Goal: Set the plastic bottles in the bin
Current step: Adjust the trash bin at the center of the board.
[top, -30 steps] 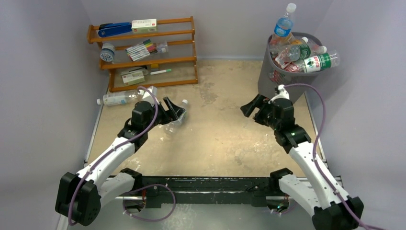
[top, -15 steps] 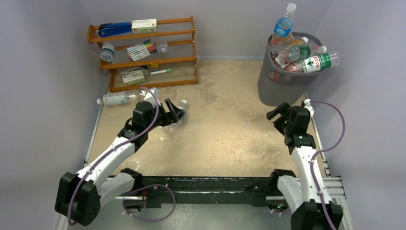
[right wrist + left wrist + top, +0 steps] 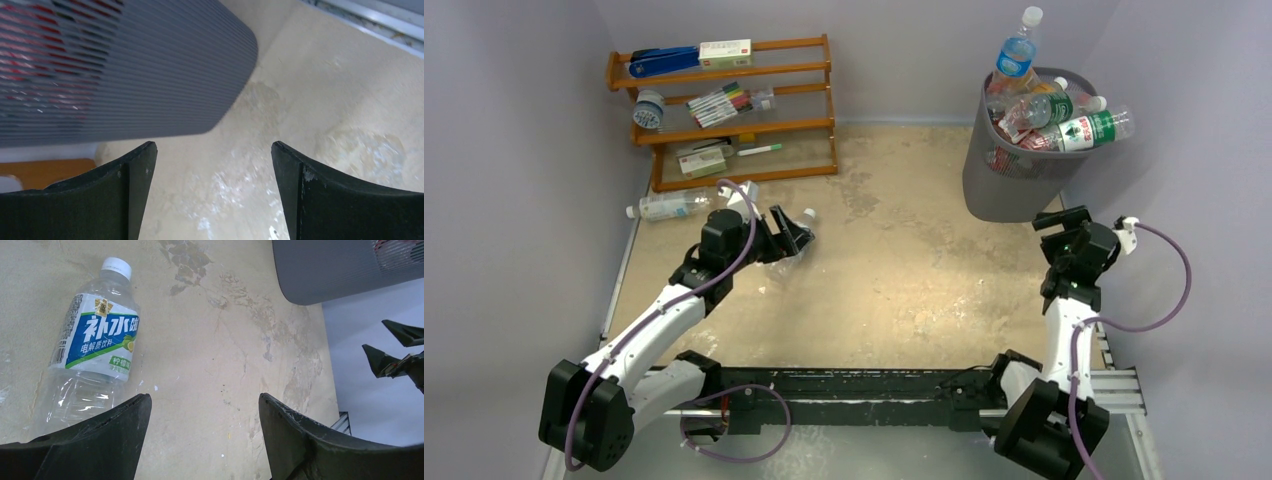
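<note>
— Swinging out to the right edge of the desk (image 3: 894, 290), the right claw (image 3: 1062, 220) hangs beside the heaped bin (image 3: 1009, 190), jaws apart and empty.
— And the left claw (image 3: 205, 402)?
— Unmoved, jaws apart beside a lying bottle (image 3: 95, 340). A second bottle (image 3: 664, 206) waits by the shelf (image 3: 734, 125).

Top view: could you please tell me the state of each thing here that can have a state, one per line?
bin: upright, heaped above its rim
bottles in the bin: piled up, several sticking out over the rim
blue-label bottle: lying on its side, cap on, not held
far-left bottle: lying on its side, cap on
left hand: open, empty
right hand: open, empty
</note>
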